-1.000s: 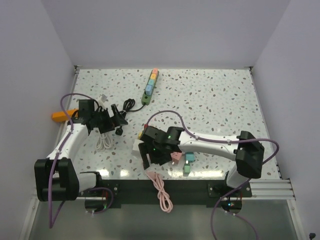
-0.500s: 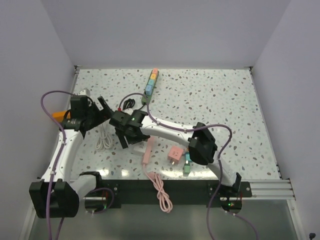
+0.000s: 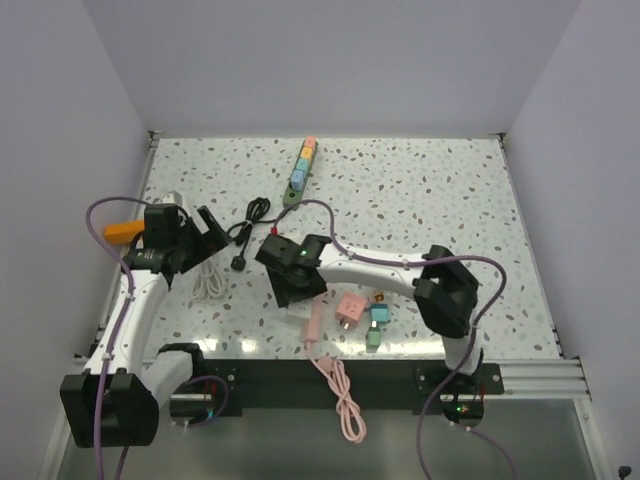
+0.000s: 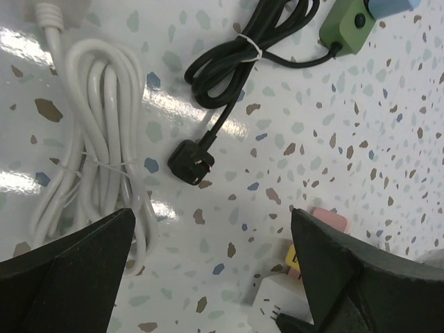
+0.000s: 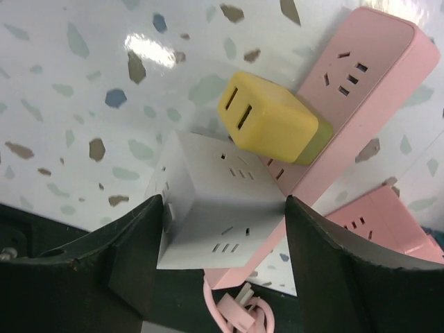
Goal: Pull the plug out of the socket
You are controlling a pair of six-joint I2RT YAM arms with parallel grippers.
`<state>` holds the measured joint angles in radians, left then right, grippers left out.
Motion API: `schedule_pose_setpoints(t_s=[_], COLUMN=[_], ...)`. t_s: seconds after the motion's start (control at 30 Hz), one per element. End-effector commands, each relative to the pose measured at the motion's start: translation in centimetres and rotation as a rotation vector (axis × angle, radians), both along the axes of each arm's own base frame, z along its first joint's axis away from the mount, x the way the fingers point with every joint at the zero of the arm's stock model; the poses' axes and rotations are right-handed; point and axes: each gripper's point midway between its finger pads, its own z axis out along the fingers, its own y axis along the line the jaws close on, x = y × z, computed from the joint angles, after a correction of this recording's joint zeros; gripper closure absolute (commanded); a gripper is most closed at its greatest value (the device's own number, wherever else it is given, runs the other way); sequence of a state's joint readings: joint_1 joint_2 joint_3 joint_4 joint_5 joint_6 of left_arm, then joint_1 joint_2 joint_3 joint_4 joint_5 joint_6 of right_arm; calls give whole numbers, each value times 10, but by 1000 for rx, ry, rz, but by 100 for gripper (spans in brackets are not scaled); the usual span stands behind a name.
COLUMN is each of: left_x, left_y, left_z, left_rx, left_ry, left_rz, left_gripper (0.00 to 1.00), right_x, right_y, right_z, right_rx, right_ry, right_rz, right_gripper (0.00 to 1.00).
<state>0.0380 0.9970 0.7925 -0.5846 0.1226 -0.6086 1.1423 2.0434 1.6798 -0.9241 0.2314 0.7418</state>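
Observation:
A pink power strip (image 5: 361, 76), the socket, lies on the speckled table with a yellow plug (image 5: 267, 125) and a white cube plug (image 5: 208, 180) pushed into it. My right gripper (image 5: 223, 206) straddles the white cube, one finger pressed on each side face. From above, the right gripper (image 3: 297, 288) covers the cube, and the pink strip (image 3: 312, 322) pokes out toward the near edge. My left gripper (image 4: 211, 236) hangs wide open near the coiled white cable and black plug, with the white cube (image 4: 277, 291) well off to its right. In the top view the left gripper (image 3: 213, 236) is to the left.
A black plug (image 4: 191, 161) on a bundled black cord leads to a green power strip (image 3: 302, 165) at the back. A coiled white cable (image 4: 90, 139) lies under the left arm. A pink adapter (image 3: 350, 308) and teal plugs (image 3: 378, 316) sit right of the strip. An orange object (image 3: 122, 230) is at the far left.
The right arm swung left and came back right and nearer, carrying the pink strip's end with it. Its jaws widened, then narrowed onto the white cube. The left gripper stayed open, barely shifting.

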Motion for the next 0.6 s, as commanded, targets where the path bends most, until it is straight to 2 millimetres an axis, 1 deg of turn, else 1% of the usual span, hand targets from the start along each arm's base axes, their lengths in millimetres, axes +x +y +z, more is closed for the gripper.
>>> schedule_pose_setpoints(t_s=[0.0,0.03,0.07,0.1,0.13,0.17,0.2,0.23,0.27,0.3,0.33,0.37,0.4,0.43,0.47,0.5,0.53,0.57], left_x=[1,1,4,2,1,4,3,4,4,3,3,3,0,-1,0,1,-2,0], left_y=[-19,-25,-29,-31,-37,-41,-44,-50,-55,-60,-69,-74,-80,-88,-89,-90,-99,-101], left_z=[-7,-9,-8,-16,-17,-16,-22,-21,-20,-26,-22,-22,-27,-25,-27,-33,-35,-36], left_rx=[-72,-97,-108,-120,-146,-157,-171,-198,-214,-237,-273,-292,-312,-335,-335,-331,-329,-328], left_ry=[-17,-18,-39,-24,-25,-44,-30,-41,-52,-46,-66,-74,-67,-79,-76,-65,-60,-61], left_rz=[-92,-125,-144,-157,-182,-200,-215,-248,-275,-305,-353,-381,-416,-461,-469,-478,-516,-528], left_gripper=[0,0,0,1,1,1,1,1,2,2,2,2,2,2,3,3,3,2], right_x=[-19,-17,-22,-21,-14,-17,-17,-10,-10,-12,-7,-6,-9,-8,-10,-10,-14,-15], right_y=[-12,-20,-18,-18,-20,-18,-18,-19,-19,-17,-16,-15,-16,-12,-11,-11,-12,-13], right_z=[-11,-23,-24,-19,-26,-25,-25,-23,-22,-20,-17,-16,-19,-13,-14,-14,-14,-16], right_rx=[155,182,232,283,346,396,445,484,507,538,592,622,639,685,691,694,689,687], right_ry=[140,156,205,217,238,277,288,298,308,335,336,350,372,392,402,408,424,429], right_rz=[-70,-104,-103,-115,-147,-150,-154,-179,-184,-180,-194,-198,-202,-189,-179,-171,-153,-149], right_gripper=[71,79,83,85,91,94,95,95,96,97,99,100,100,100,100,100,100,100])
